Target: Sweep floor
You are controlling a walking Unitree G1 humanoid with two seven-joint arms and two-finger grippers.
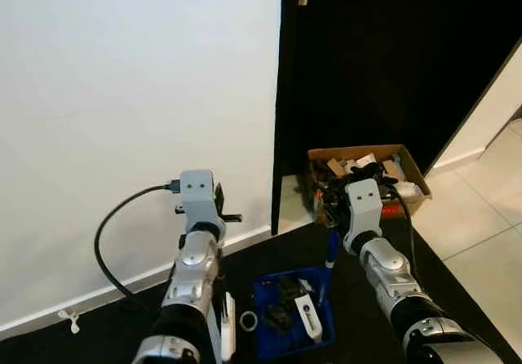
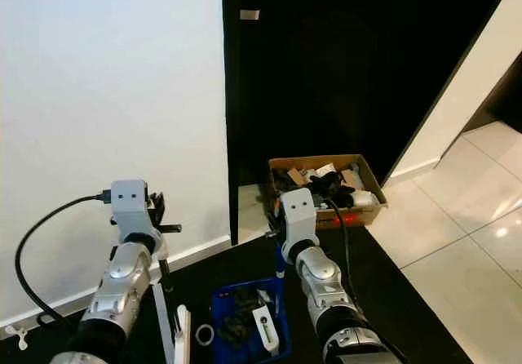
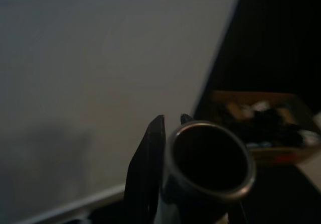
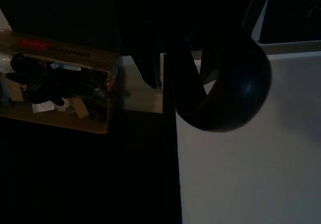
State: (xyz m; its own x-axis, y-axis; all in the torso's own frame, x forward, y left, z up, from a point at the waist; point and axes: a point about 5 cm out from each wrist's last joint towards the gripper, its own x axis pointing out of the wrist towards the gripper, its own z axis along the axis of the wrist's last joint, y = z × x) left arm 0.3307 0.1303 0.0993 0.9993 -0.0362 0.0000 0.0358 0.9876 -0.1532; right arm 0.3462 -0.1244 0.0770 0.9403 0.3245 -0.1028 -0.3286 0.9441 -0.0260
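One cardboard box (image 1: 366, 175); one blue dustpan (image 1: 292, 308); two silver arms (image 1: 192, 266).

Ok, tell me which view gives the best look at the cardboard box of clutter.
The right eye view: the cardboard box sits mostly clear and well lit on the floor by the dark doorway. The left eye view shows it too, partly behind the right arm. The right wrist view catches it dim; the left wrist view, blurred.

Red print on the cardboard box (image 4: 55, 53) seems unreadable.
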